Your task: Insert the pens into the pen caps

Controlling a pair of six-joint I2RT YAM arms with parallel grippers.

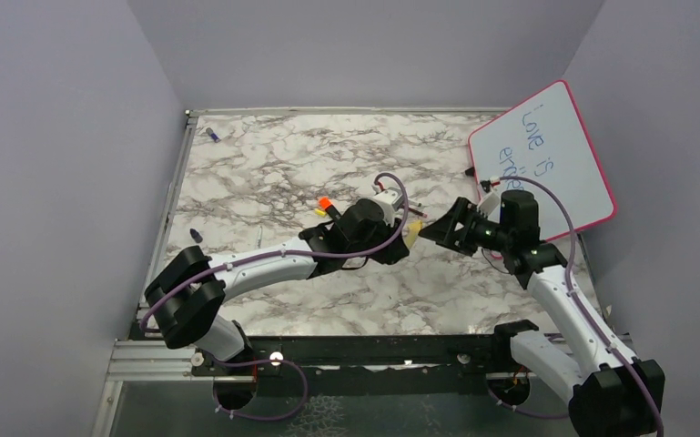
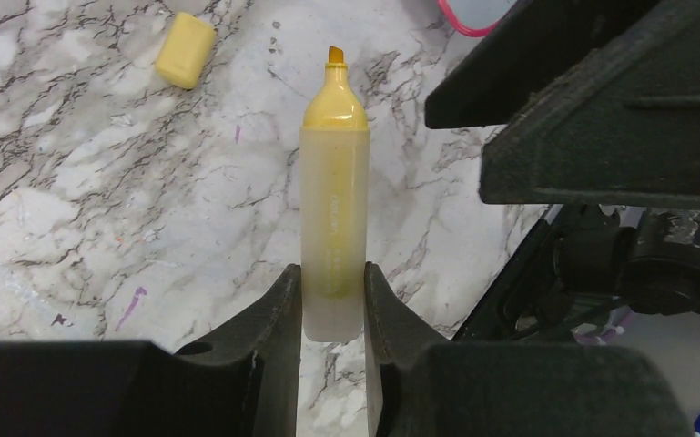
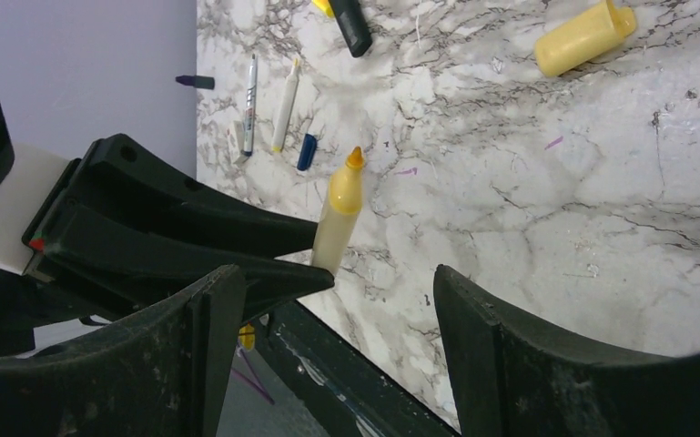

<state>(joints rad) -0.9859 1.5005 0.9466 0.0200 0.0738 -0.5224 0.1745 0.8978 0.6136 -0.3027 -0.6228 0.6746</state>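
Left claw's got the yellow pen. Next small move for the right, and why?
Probably close the open right claw on the yellow pen in the left claw, to take it over. The left claw grips the yellow pen with its tip bare, and the right claw holds nothing.

Robotics lab test booth, seen from above. Plain pale lilac walls (image 1: 64, 155) enclose three sides of a marble-patterned surface (image 1: 264, 164). Two black-and-white robot arms, the left arm (image 1: 268, 266) and the right arm (image 1: 560, 300), are bolted to a metal frame (image 1: 373, 349) along the near edge.
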